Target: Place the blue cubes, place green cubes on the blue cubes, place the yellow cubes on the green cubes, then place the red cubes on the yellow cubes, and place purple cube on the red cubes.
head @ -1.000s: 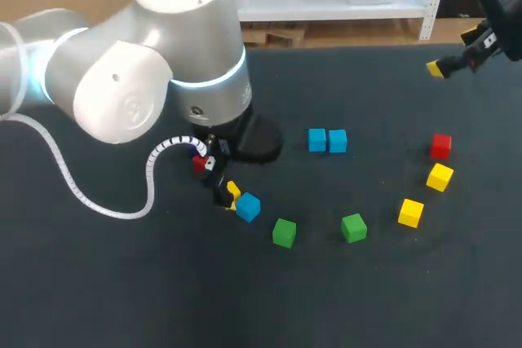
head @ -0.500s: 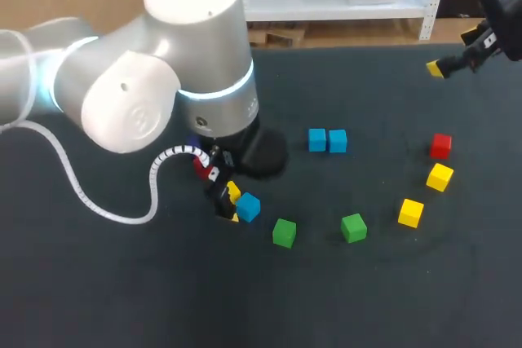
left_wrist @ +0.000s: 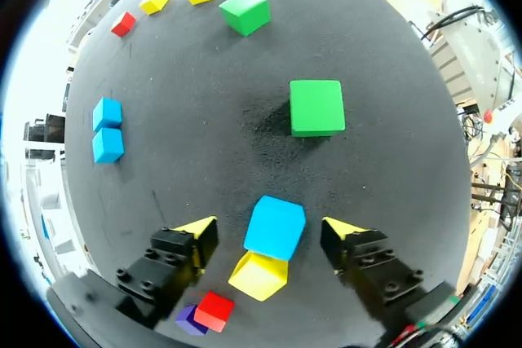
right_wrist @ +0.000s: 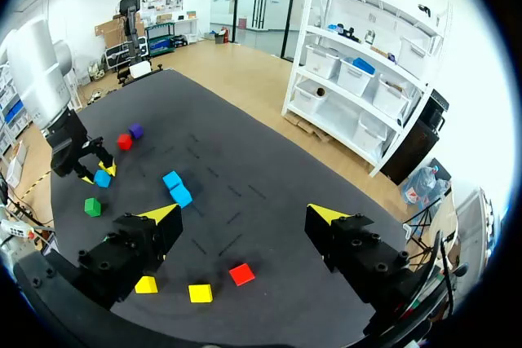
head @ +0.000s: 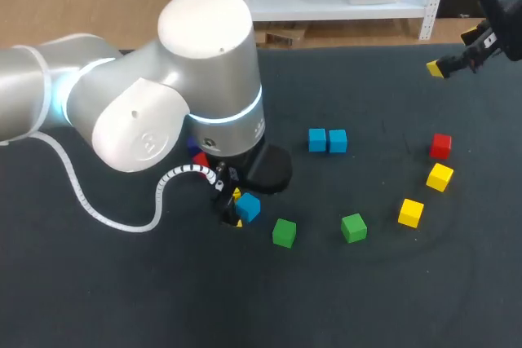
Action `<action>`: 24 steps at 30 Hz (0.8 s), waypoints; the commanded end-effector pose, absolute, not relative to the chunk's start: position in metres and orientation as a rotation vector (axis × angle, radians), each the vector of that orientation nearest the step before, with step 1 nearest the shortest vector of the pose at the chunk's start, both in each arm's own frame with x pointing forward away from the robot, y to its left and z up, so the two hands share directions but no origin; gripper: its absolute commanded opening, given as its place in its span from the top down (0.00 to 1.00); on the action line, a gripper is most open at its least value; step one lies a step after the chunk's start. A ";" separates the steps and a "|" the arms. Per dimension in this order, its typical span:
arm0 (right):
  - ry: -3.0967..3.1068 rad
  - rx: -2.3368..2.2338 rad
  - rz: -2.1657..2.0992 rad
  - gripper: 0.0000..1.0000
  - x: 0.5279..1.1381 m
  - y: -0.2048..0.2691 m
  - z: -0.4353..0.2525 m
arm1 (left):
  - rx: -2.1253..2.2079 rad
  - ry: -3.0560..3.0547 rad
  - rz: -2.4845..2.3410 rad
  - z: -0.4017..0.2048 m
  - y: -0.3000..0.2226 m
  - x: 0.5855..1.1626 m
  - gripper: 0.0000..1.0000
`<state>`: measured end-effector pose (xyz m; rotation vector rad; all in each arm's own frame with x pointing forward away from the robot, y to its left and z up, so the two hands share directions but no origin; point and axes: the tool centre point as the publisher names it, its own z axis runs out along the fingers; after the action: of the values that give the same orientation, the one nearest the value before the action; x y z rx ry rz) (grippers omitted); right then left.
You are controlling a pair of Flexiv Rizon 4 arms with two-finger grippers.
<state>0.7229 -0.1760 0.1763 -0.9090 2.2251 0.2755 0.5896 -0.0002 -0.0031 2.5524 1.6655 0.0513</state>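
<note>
— Near the table's middle, where was the left gripper [head: 235, 205]?
— Over the loose bright-blue cube [left_wrist: 276, 227]. The cube sat on the black tabletop [head: 122, 283] between the gripper's yellow-tipped fingers. Both fingers were released, with a gap on either side, grasping nothing. A small yellow cube [left_wrist: 258, 275] lay right against the blue one, on the wrist side.
— Which step, then?
— Laying the blue base, I judged. The pair of joined blue cubes [head: 327, 140] sat at two o'clock from it.
— And the next move?
— Closing on the blue cube alone without dragging the yellow one, then carrying it toward that pair. The nearest green cube [head: 284, 232], at four o'clock, needed avoiding.
— The right gripper [head: 436, 68]?
— Out at the table's one o'clock edge, fingers spread wide and empty.
</note>
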 end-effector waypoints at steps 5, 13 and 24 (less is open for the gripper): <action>2.226 -0.910 0.277 0.00 0.723 -0.176 0.177 | 2.552 1.704 0.006 -0.004 -0.002 0.593 1.00; 2.226 -0.910 0.277 0.00 0.723 -0.176 0.177 | 2.490 1.842 0.015 0.000 -0.004 0.603 1.00; 2.226 -0.910 0.277 0.00 0.723 -0.176 0.177 | 2.197 2.204 0.005 0.024 -0.020 0.638 1.00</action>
<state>0.7229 -0.1760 0.1763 -0.9090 2.2251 0.2755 0.6281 -0.0103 0.0205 2.1901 2.1642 -0.0055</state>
